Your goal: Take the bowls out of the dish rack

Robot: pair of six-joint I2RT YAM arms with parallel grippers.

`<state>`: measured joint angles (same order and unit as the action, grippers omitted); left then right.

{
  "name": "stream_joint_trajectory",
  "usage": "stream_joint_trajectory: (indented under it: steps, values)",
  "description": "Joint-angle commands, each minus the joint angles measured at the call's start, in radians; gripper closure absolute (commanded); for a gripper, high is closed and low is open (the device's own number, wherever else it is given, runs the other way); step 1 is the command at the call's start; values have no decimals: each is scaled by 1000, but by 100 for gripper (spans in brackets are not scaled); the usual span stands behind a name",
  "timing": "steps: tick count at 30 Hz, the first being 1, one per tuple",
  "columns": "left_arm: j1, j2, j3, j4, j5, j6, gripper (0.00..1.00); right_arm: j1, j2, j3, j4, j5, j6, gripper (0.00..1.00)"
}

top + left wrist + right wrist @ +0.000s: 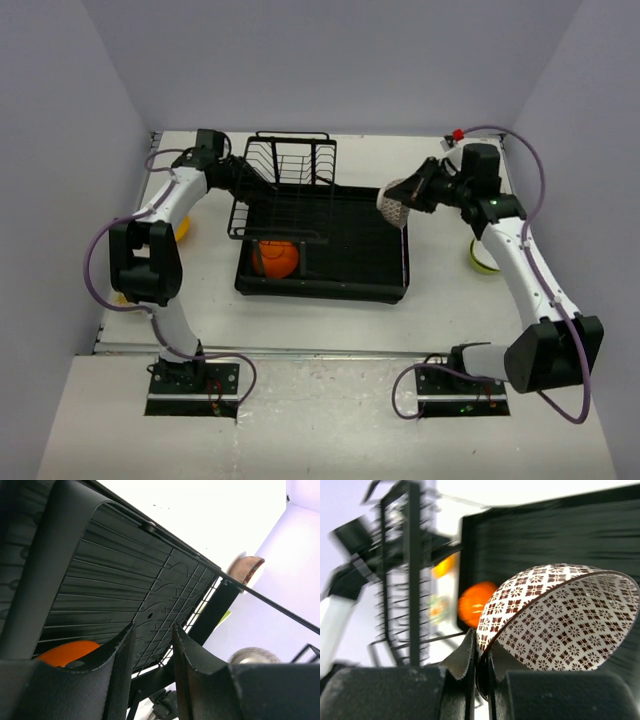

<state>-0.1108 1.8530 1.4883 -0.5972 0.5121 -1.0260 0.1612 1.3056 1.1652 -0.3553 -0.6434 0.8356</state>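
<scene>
The black dish rack has a wire part (pixel 290 165) at the back and a shallow tray (pixel 350 262) in front. An orange bowl (pixel 275 258) stands in the rack at its front left; it also shows in the left wrist view (pixel 65 652) and the right wrist view (pixel 472 602). My right gripper (pixel 410 195) (pixel 480 652) is shut on the rim of the white floral bowl (pixel 394 205) (pixel 555 615) and holds it tilted above the tray's right edge. My left gripper (pixel 250 182) (pixel 152 630) is open and empty at the wire rack's left side, well above the ribbed tray (pixel 125 585).
A yellow-orange bowl (pixel 183 228) sits on the table left of the rack, beside my left arm. A lime green bowl (pixel 483 258) sits right of the tray, under my right arm. A reddish-brown bowl edge (pixel 247 569) shows past the tray's far corner. White walls enclose the table.
</scene>
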Motion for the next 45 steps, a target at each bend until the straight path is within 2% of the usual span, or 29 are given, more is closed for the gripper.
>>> stream_joint_trajectory:
  steps: [1,4,5,11,12,18,30,45]
  values:
    - [11,-78,-10,-9,-10,43,63,-92,-36,134,-389,88,-289,100]
    - [11,-103,-17,-41,-49,70,63,-126,33,224,-512,259,-394,100]
    - [11,-121,-40,-35,-50,72,62,-126,65,290,-560,372,-438,100]
    - [10,-196,-111,-24,-57,79,62,-129,360,561,-625,736,-513,100]
    - [10,-204,-129,-24,-50,81,62,-130,398,605,-657,840,-513,100]
    - [7,-262,-192,-27,-49,99,62,-143,668,870,-723,1095,-520,100]
    - [8,-279,-221,-29,-44,118,63,-212,951,1087,-757,1188,-506,100]
    - [8,-253,-174,-81,-83,135,64,-230,1101,1218,-749,1081,-532,100]
